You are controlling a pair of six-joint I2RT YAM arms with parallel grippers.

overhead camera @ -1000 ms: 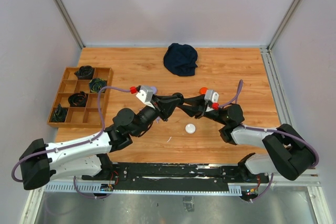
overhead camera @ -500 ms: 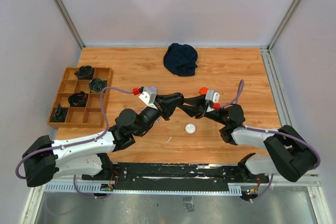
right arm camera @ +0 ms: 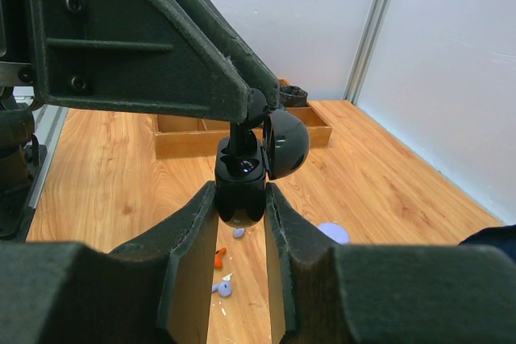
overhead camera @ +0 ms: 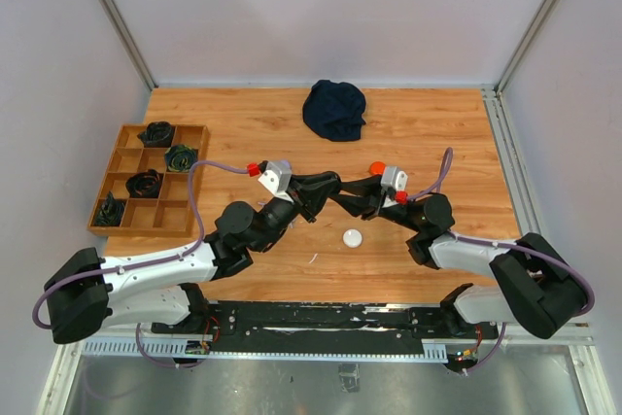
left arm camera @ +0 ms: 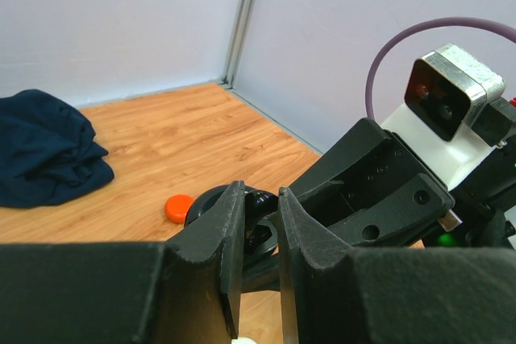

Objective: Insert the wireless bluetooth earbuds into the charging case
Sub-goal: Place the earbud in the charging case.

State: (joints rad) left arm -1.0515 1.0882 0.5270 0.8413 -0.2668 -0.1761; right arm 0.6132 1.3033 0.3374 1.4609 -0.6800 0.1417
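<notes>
Little has shifted in a second: only my left elbow has edged right. From above, left gripper [overhead camera: 328, 192] and right gripper [overhead camera: 347, 203] meet tip to tip at the centre, table strewn with round cases and small pieces running out to the dark cloth [overhead camera: 334, 110] and the tray [overhead camera: 126, 127] at the edges. Left wrist: jaws pinched together, on what I cannot tell. Right wrist: that gripper clamps the black charging case [right arm camera: 240, 191], lid raised; loose earbuds [right arm camera: 219, 258] lie beneath.

Wooden table [overhead camera: 437, 143], dark cloth [overhead camera: 333, 109], tray [overhead camera: 129, 160], loose earbuds [right arm camera: 226, 287]
</notes>
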